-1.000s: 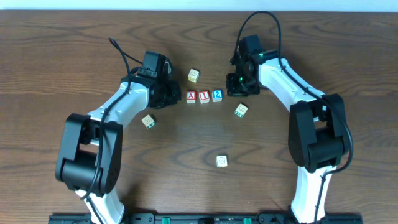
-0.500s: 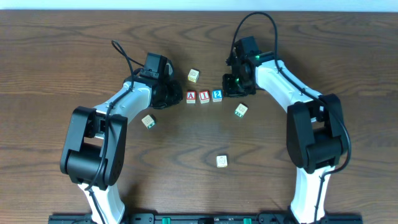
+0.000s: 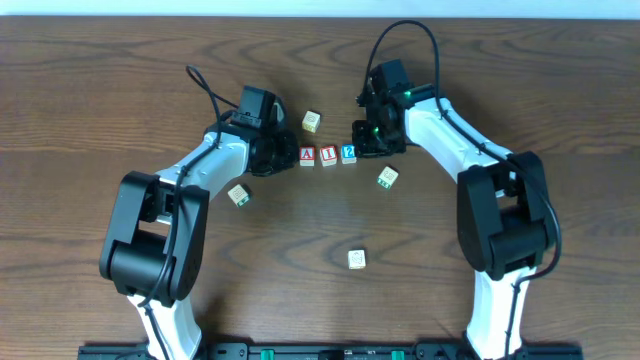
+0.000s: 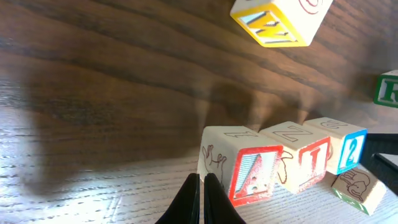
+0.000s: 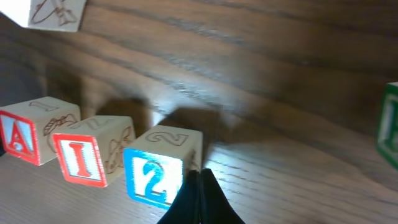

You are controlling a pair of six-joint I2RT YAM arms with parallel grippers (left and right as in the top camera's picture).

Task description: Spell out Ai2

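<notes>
Already lined up on the table [image 3: 90, 90], near its middle: A block [image 3: 307, 155], I block [image 3: 328, 155], 2 block [image 3: 348, 153], in that order from left to right in the overhead view. Set close, side by side, with small gaps showing from above. Red borders and red letters on the first two, blue on the third. Seen from the left wrist, not quite flush: A block turned a little against the I block, faces stepping along the row.

Shut, the left gripper [image 4: 199, 186]: fingers pressed flat together with only a thin seam between, nothing held. Tips low over the wood just beside the outer face of the A block; whether touching it, cannot tell. Closed as well, the right gripper [image 5: 199, 183], empty, with tips down by the outer lower corner of the 2 block at the opposite end of the row. Too close there also to call contact either way.

Scattered round about, loose blocks, none touching the row. Just beyond the A block and I block, toward the far edge, the W block [image 3: 312, 121], yellow-trimmed. Near the 2 block, off to its right and a little closer to the robot's base, a green block [image 3: 388, 178]. Off to the left of the row and somewhat nearer the base, a pale block [image 3: 238, 195]. Alone, well apart, toward the near edge, a last block [image 3: 357, 260].
</notes>
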